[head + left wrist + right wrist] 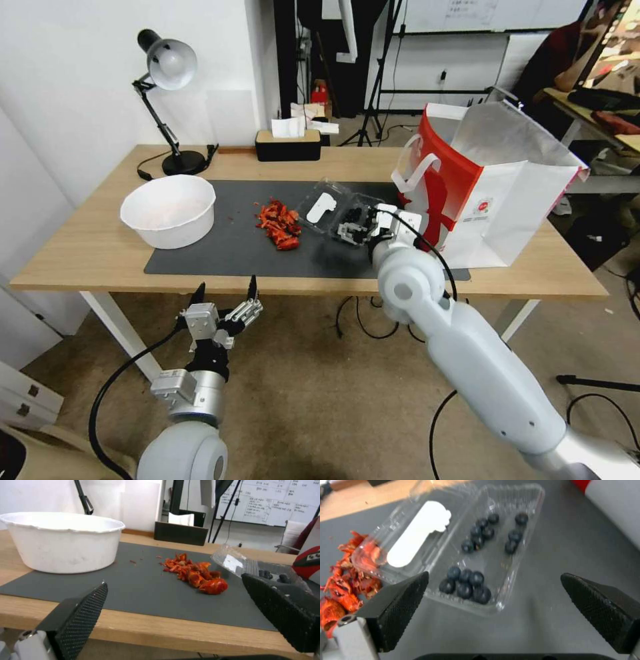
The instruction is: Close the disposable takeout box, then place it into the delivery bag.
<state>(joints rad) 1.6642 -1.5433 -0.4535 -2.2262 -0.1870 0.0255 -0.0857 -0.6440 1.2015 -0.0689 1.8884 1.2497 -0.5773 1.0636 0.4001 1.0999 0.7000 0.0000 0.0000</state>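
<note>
The disposable takeout box (337,212) lies open on the grey mat, its lid with a white label folded back to the left and dark berries in its tray (486,552). My right gripper (357,233) hovers open just in front of the tray, its black fingers (400,597) spread to either side of the tray's near end. The delivery bag (493,187), white with a red panel and foil lining, stands open at the table's right. My left gripper (227,292) waits open just in front of the table's front edge. The box lid (233,562) shows beyond the red scraps.
A round white bowl (169,210) sits on the mat's left end. A pile of red scraps (279,224) lies left of the box. A black desk lamp (170,100) and a tissue box (288,143) stand along the back edge.
</note>
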